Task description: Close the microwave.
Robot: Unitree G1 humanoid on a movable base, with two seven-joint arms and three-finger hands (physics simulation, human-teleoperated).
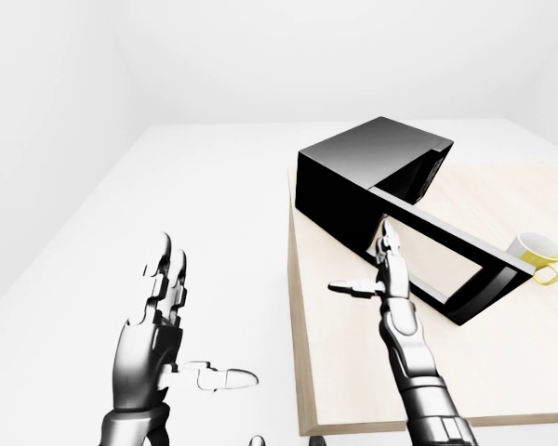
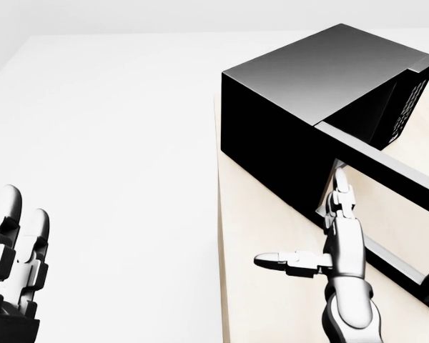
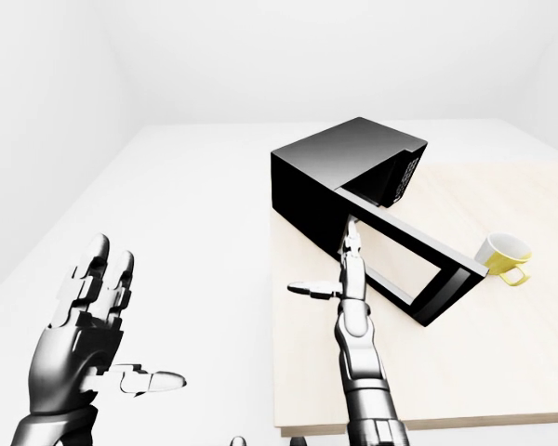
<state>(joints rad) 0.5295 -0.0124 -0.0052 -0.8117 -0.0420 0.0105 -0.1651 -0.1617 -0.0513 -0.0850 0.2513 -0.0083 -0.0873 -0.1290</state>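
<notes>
Microwave (image 1: 367, 177) first: in the left-eye view the black box sits on the pale wooden table (image 1: 353, 390), near the table's left edge toward the top, and its door (image 1: 446, 265) is swung wide open, reaching down to the right. My right hand (image 1: 388, 274) is spread open — fingers straight, thumb out to the left — with the fingertips (image 1: 387, 229) up against the hinge end of the door frame. My left hand (image 1: 158, 325) floats off the table at lower left, also splayed, gripping nothing. A yellow cup (image 1: 537, 249) stands just beyond the door's far end.

Head view: the microwave fills the upper right, the door running off the right edge. My right hand's fingers point up at the door's inner corner, where they seem to touch it, though I cannot tell for sure. My left hand shows only at the bottom left corner, fingers extended.

Right-eye view: much the same — the cup stands clear of the door's end, near it.
</notes>
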